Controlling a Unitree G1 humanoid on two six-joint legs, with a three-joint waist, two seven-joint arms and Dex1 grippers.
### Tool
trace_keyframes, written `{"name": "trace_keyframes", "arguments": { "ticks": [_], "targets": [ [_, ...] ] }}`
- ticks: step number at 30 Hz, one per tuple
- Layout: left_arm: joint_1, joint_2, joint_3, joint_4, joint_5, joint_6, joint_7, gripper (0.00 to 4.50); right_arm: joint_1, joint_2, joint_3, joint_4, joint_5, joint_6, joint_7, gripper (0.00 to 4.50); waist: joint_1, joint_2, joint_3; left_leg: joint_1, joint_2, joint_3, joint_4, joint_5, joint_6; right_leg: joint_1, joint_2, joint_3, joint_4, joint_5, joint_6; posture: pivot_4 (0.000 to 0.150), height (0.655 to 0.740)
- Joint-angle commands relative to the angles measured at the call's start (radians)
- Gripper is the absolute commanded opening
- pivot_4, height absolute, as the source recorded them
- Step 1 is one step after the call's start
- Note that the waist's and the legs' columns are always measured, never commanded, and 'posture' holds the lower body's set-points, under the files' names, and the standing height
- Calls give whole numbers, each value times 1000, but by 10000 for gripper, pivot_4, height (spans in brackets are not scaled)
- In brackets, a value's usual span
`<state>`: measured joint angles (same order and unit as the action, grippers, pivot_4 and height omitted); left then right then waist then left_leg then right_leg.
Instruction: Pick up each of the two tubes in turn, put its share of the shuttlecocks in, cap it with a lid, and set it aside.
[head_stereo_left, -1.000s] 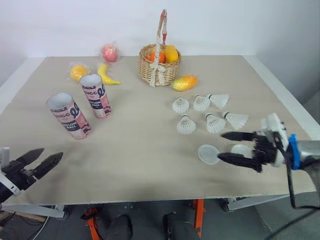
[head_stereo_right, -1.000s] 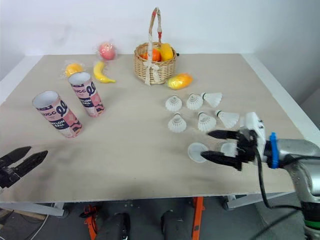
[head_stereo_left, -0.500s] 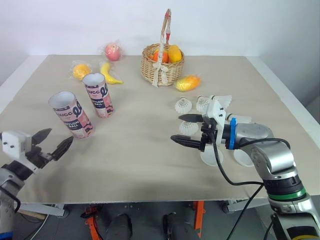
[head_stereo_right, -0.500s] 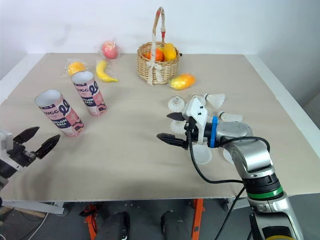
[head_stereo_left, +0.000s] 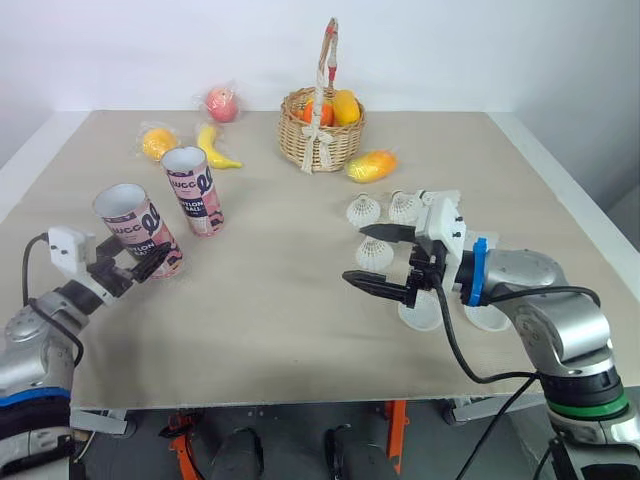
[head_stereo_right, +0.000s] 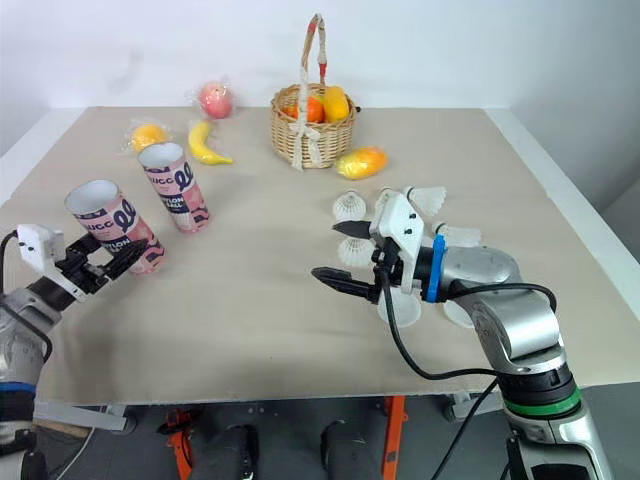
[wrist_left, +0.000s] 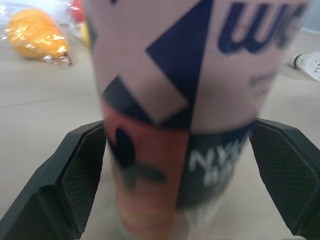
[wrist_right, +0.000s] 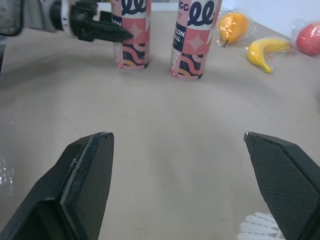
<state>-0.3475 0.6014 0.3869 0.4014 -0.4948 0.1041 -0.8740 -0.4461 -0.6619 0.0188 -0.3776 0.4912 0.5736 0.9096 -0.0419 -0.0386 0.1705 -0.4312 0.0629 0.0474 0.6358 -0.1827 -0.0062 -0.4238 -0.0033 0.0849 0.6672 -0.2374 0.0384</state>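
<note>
Both arms extended, both grippers spread.
The left gripper (head_stereo_left: 148, 266) sits low at the near left, reaching in from the near-left corner, its two black fingers parted and pointing right. The right gripper (head_stereo_left: 356, 256) hangs near the centre, elbow bent at the near right, fingers wide apart, pointing left.

Bright, even light comes from overhead, leaving only faint, soft-edged shadows on the table (head_stereo_left: 270, 310) under my right gripper (head_stereo_left: 355, 255) and beside the near tube (head_stereo_left: 140, 232). The white wall (head_stereo_left: 450, 50) behind is close to washed out, and the plastic wrap on the orange fruit (wrist_left: 35, 32) glints. From my left wrist, that tube stands so close its print is blurred.
</note>
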Motion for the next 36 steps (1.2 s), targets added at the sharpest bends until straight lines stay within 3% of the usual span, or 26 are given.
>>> {"name": "trace_keyframes", "arguments": {
  "ticks": [1, 7, 11, 21, 26, 32, 36],
  "targets": [
    [-44, 22, -11, 62, 31, -55, -30, 45000, -1, -11, -44, -60, 30, 8, -20, 44619, -1, 0, 0, 0, 0, 0, 0, 0, 0, 0, 0, 0, 0, 0, 0, 1500, 7400],
    [-65, 28, -22, 119, 49, -89, -53, 45000, 18, -21, -73, -88, 56, 29, -35, 44619, -1, 0, 0, -1, 0, 0, 0, 0, 0, 0, 0, 0, 0, 1, -1, 1500, 7400],
    [-64, 28, -19, 135, 64, -110, -49, 32820, 18, -26, -76, -90, 64, 33, -43, 45000, -1, 0, 0, 0, 0, 0, 0, 0, 0, 0, 0, 0, 0, 1, -1, 1500, 7400],
    [-63, 27, -40, 59, 92, -136, -44, 32820, 7, -34, -71, -75, 72, 28, -39, 45000, -1, 0, 0, 0, 0, 0, 0, 0, 0, 0, 0, 0, 0, 1, -1, 1500, 7400],
    [-76, 103, -149, -106, 158, -88, -103, 32820, 56, -64, -99, -92, 83, 55, -53, 45000, 1, -1, 0, -1, 0, -1, 0, 0, 0, 0, 0, 0, 0, 1, -1, 1500, 7400],
    [-111, 105, -136, -123, 103, 4, -94, 32820, 101, -86, -122, -115, 91, 62, -62, 45000, -2, -1, 0, -2, -1, -2, 0, 0, 0, 0, 0, 0, 0, 0, 0, 1500, 7400],
    [-103, 138, -230, -163, 164, 20, -160, 32820, 121, -86, -140, -136, 103, 77, -83, 45000, -3, -1, 0, -1, 0, -3, 0, 0, 0, 0, 1, -1, 0, 0, 0, 1500, 7400]
  ]
}}
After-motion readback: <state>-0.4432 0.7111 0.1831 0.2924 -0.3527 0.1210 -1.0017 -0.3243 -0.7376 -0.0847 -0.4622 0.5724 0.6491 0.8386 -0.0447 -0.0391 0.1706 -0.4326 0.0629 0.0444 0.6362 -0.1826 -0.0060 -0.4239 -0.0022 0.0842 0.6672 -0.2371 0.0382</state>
